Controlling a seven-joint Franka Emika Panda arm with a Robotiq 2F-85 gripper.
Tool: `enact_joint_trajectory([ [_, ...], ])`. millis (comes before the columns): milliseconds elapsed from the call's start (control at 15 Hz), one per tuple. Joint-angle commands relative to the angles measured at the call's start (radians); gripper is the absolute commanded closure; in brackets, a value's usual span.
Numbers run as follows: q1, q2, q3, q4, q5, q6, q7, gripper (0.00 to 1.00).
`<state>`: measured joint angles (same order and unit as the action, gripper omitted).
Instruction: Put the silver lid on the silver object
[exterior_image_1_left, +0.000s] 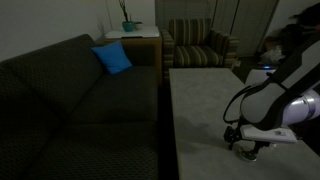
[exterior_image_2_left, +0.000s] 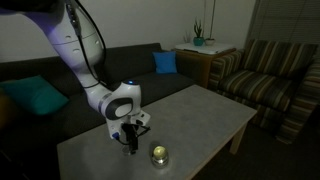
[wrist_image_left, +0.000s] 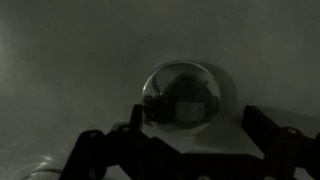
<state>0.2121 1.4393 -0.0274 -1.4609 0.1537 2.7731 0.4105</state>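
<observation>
The room is dim. The silver object (exterior_image_2_left: 159, 154) is small, round and shiny. It sits on the pale desk (exterior_image_2_left: 205, 115) in the lower middle of an exterior view, just to the right of the pincer (exterior_image_2_left: 130, 141). The pincer hangs low over the desk, near the silver object but not touching it. In the wrist view the silver object (wrist_image_left: 183, 95) is at the lower left edge of the frame. The two dark fingers (wrist_image_left: 95, 152) stand wide apart at the bottom, one on each side. The silver lid is in the middle of the frame. In an exterior view the pincer (exterior_image_1_left: 243, 142) is at the lower right, with a dark sofa (exterior_image_1_left: 70, 85) and a blue pillow (exterior_image_1_left: 112, 58) toward the upper left.
</observation>
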Motion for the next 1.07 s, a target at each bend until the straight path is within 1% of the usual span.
enact_joint_trajectory([
  [0,-0.022,0.058,0.003,-0.003,0.022,0.029,-0.011,0.0],
  [533,-0.091,0.085,0.054,-0.001,0.046,0.065,-0.053,0.0],
  [600,-0.098,0.085,0.059,-0.003,0.046,0.069,-0.061,0.25],
  [733,-0.104,0.08,0.061,-0.01,0.046,0.072,-0.066,0.29],
  [1000,-0.115,0.065,0.061,-0.029,0.047,0.078,-0.067,0.5],
])
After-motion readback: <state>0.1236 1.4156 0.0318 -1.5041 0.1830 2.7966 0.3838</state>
